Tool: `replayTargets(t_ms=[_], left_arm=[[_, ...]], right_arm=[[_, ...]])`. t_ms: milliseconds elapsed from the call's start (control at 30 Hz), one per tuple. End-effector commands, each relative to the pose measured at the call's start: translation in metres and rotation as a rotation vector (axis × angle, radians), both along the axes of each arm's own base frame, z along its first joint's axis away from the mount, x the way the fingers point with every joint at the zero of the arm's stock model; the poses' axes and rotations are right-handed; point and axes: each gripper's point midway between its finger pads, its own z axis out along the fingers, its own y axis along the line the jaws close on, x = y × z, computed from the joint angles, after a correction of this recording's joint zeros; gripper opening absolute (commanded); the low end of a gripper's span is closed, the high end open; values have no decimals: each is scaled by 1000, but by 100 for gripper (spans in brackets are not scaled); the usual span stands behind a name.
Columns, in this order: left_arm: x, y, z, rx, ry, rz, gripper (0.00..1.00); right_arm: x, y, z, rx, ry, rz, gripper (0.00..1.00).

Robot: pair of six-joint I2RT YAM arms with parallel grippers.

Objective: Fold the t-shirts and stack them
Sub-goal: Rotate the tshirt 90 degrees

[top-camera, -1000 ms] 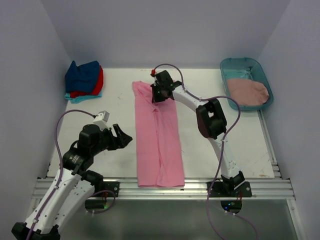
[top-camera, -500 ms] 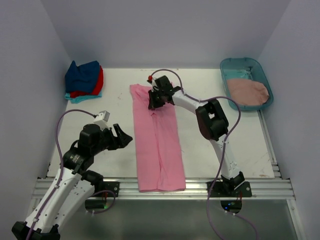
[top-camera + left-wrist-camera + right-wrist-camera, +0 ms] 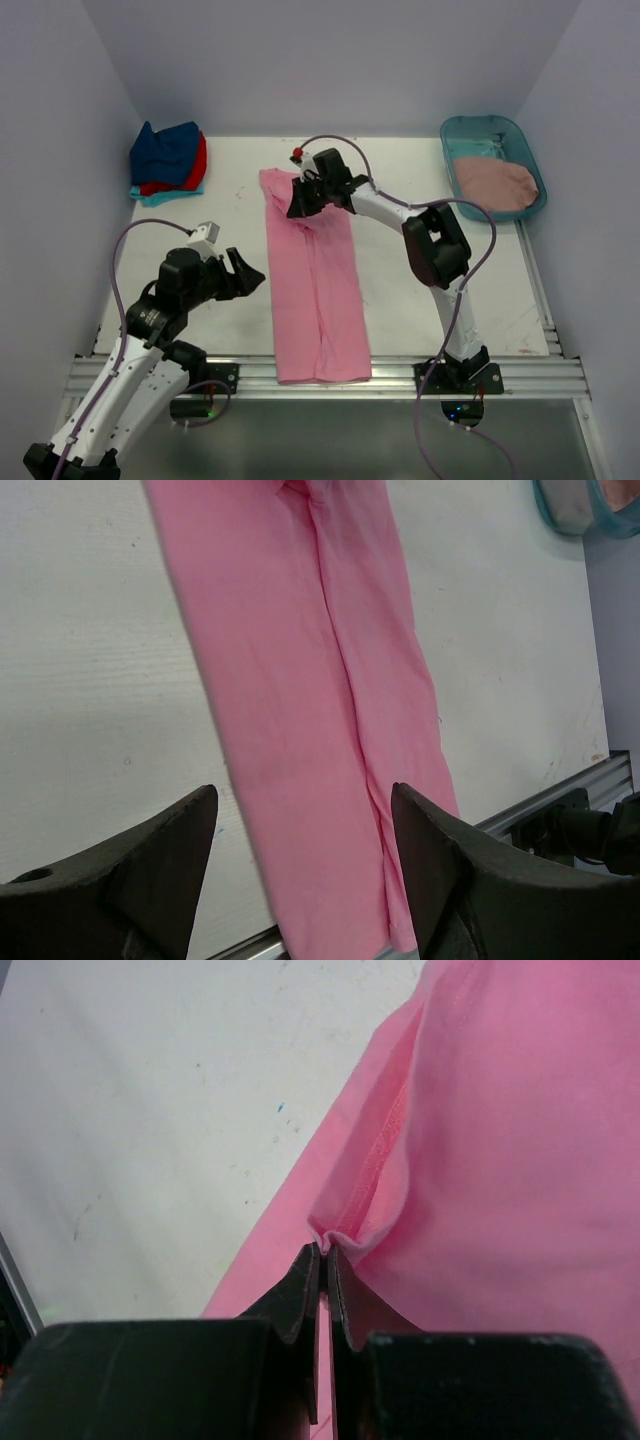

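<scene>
**Desk:** Where is the shirt on your screen?

**Operator:** I see the bright pink t-shirt (image 3: 316, 290) lying as a long narrow strip down the middle of the table (image 3: 420, 200), running from 12 o'clock to 6 o'clock. Its near hem sits at the table's front edge, by the metal rail (image 3: 330, 378).

**Desk:** And the right arm?

**Operator:** My right gripper (image 3: 325, 1252) is at the shirt's 12 o'clock end. Its jaws are pressed almost together, and a small raised pinch of pink cloth is caught between the tips. In the wrist view I see a fold ridge leading away from that pinch.

**Desk:** The left one?

**Operator:** My left gripper (image 3: 302, 812) is spread wide with nothing in it. It hangs at about 8 o'clock, beside the shirt's left edge and apart from the cloth.

**Desk:** The other shirts?

**Operator:** At 10 o'clock I have a pile against the wall: the navy blue shirt (image 3: 165, 148) on top, the red shirt (image 3: 197, 166) under it, and the turquoise shirt (image 3: 160, 196) at the bottom. At 2 o'clock the dusty rose shirt (image 3: 497, 186) lies bunched inside the teal tub (image 3: 482, 126).
</scene>
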Motion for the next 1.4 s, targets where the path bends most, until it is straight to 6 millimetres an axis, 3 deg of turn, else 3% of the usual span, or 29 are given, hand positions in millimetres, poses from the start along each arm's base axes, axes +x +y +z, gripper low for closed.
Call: replayTargets(t_ms=[0, 167, 233, 267, 367, 433, 500, 533, 600, 633, 667, 733, 800, 833, 867, 900, 933, 967, 1000, 1033, 1067, 1133, 1167, 1200, 1267, 1300, 1367], left_arm=[[4, -2, 6, -7, -38, -7, 73], [4, -2, 7, -8, -39, -4, 73], [4, -2, 6, -7, -38, -3, 73], [4, -1, 7, -8, -41, -3, 73], [4, -1, 8, -9, -45, 0, 73], [4, -1, 8, -11, -45, 4, 74], [5, 0, 9, -9, -47, 11, 74], [6, 0, 9, -11, -50, 13, 74], [11, -3, 14, -23, -67, 14, 75], [15, -5, 16, -30, -68, 13, 75], [24, -8, 27, -47, -110, 15, 75], [37, -10, 36, -50, -146, 33, 73], [62, -15, 48, -50, -185, 50, 70], [74, -14, 53, -34, -206, 72, 63], [91, -19, 51, -12, -194, 77, 58], [107, -21, 58, -1, -230, 88, 51], [127, -18, 39, 58, -180, 128, 3], [144, -21, 53, 59, -199, 139, 0], [159, -18, 50, 98, -196, 167, 0], [177, -20, 27, 134, -144, 167, 0], [197, -25, 40, 119, -180, 158, 0], [232, -23, 22, 125, -130, 146, 7], [245, -23, 19, 117, -133, 137, 16], [255, -22, 12, 116, -122, 122, 33], [279, -17, -4, 106, -86, 106, 47], [286, -14, -9, 117, -86, 100, 53], [301, -8, -16, 130, -95, 104, 58]], right_arm=[[-15, 16, 35, 53, -39, 93, 0], [-28, 23, 14, 1, -5, 140, 0], [-35, 26, 5, -12, 21, 161, 18], [-38, 27, 4, -15, 24, 169, 41], [-42, 25, 5, -17, 29, 173, 69], [-44, 23, 13, -13, 14, 167, 80], [-44, 18, 17, -22, 2, 141, 84], [-41, 15, 33, -14, -28, 119, 84], [-29, 2, 42, -39, -77, 17, 83], [-22, -5, 65, -25, -112, -50, 82], [-15, -15, 72, -46, -143, -119, 79], [5, -44, 83, -124, -206, -293, 61], [11, -67, 101, -189, -242, -393, 35], [21, -87, 106, -252, -284, -477, 12], [21, -99, 104, -300, -281, -500, 3], [27, -105, 114, -322, -304, -537, 0], [34, -119, 115, -358, -315, -580, 0], [36, -126, 103, -402, -286, -576, 0], [44, -129, 113, -392, -290, -592, 0], [51, -139, 112, -397, -271, -607, 0], [56, -143, 105, -418, -236, -597, 4], [68, -157, 97, -406, -185, -600, 29], [70, -155, 94, -372, -157, -570, 50], [79, -166, 85, -369, -129, -582, 63], [85, -165, 82, -334, -107, -560, 78], [92, -172, 77, -330, -92, -563, 79], [101, -174, 66, -322, -76, -553, 80]])
